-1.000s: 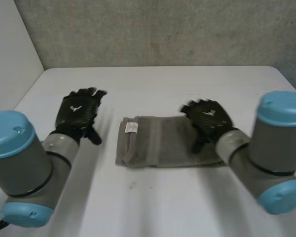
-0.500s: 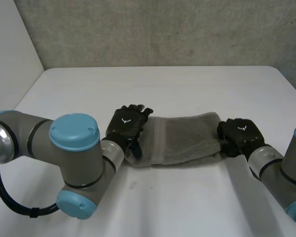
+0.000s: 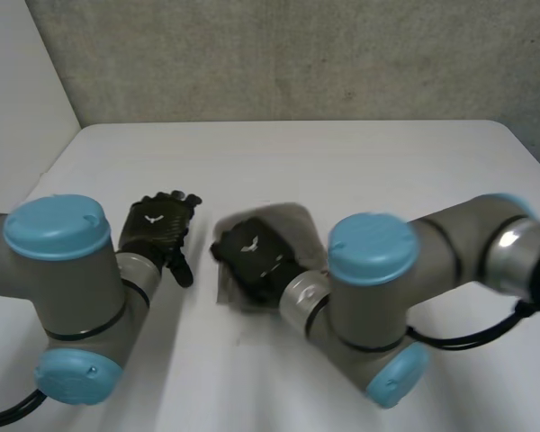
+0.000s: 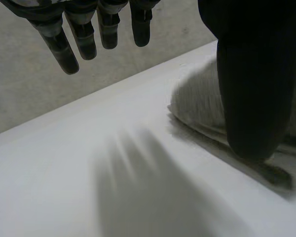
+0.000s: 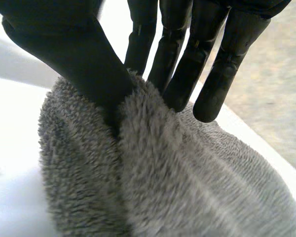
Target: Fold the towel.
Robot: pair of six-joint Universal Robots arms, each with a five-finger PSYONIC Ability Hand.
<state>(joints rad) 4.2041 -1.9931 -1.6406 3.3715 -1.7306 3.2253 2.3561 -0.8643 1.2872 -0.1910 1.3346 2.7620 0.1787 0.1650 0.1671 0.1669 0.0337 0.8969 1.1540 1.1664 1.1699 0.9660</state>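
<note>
The grey towel [image 3: 292, 227] lies bunched near the middle of the white table [image 3: 360, 157], one end doubled over towards the left. My right hand [image 3: 250, 256] is sweeping over it with the gripped end. In the right wrist view the thumb [image 5: 74, 59] and fingers [image 5: 187, 64] pinch a fold of the fluffy towel [image 5: 163, 187] between them. My left hand [image 3: 156, 227] hovers just left of the towel with straight fingers [image 4: 89, 34], holding nothing. In the left wrist view the towel's edge [image 4: 197, 103] lies beside its thumb [image 4: 256, 89].
My right arm [image 3: 378, 270] reaches across the table's front, its elbow near the towel. My left arm [image 3: 63, 270] stands at the front left. A grey wall [image 3: 297, 54] runs behind the table's far edge.
My right hand has closed on the towel's right end and carried it leftwards over the rest. My left hand has drawn back off the towel's left end to the table beside it.
</note>
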